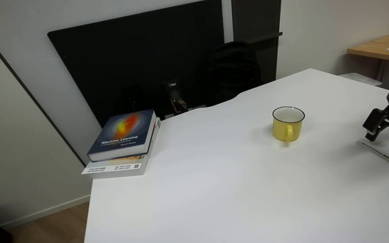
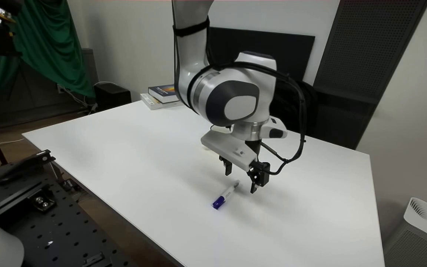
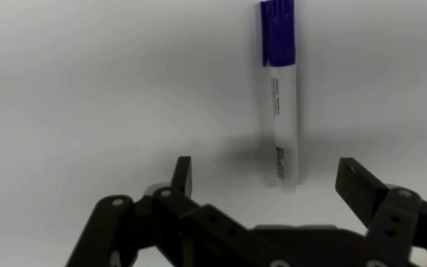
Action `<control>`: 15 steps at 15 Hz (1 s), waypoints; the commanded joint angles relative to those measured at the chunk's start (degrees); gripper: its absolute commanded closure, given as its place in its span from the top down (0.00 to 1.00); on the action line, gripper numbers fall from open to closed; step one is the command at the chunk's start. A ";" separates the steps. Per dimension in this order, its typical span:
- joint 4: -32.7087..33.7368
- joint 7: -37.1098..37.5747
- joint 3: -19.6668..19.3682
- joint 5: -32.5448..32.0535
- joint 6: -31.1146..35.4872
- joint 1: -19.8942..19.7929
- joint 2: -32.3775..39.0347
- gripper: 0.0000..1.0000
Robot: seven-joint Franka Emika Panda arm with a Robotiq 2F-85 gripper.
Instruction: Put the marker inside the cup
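The marker [image 1: 380, 153], white with a blue-purple cap, lies flat on the white table in both exterior views [image 2: 225, 196]. In the wrist view the marker [image 3: 284, 100] points cap-up, its plain end between my fingers' lines. The cup [image 1: 278, 130] is a yellow mug with a dark rim and white inside, standing upright on the table. In an exterior view it is mostly hidden behind the arm. My gripper [image 3: 264, 163] is open and empty, above the marker's plain end; the gripper also shows in both exterior views [image 1: 387, 131] [image 2: 241, 182].
Two stacked books [image 1: 123, 135] lie at a corner of the table [image 1: 194, 202]. A dark board [image 1: 140, 60] and a backpack [image 1: 235, 64] stand behind the table. A black cable [image 2: 300, 122] loops off the arm. A white appliance [image 2: 424, 226] stands beside the table.
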 commanded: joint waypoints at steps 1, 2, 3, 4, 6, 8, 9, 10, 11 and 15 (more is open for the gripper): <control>-1.20 1.69 0.65 -1.10 3.27 -0.59 0.19 1.00; -1.36 1.73 0.63 -1.23 4.16 -0.57 0.44 1.00; -1.33 1.51 1.10 -1.31 4.79 -1.09 0.75 1.00; -1.37 1.44 1.30 -1.45 5.59 -1.36 1.02 1.00; -1.44 1.36 1.89 -1.69 6.76 -1.96 1.42 1.00; -1.39 1.59 1.91 -1.96 7.05 -1.94 1.83 1.00; -1.20 1.51 2.25 -2.03 6.71 -2.28 2.06 1.00; -0.71 1.51 2.43 -2.04 6.07 -2.50 2.45 1.00; -0.10 1.60 2.52 -1.99 5.14 -2.64 2.82 1.00; 1.43 1.85 1.78 -1.93 4.56 -2.15 4.39 1.00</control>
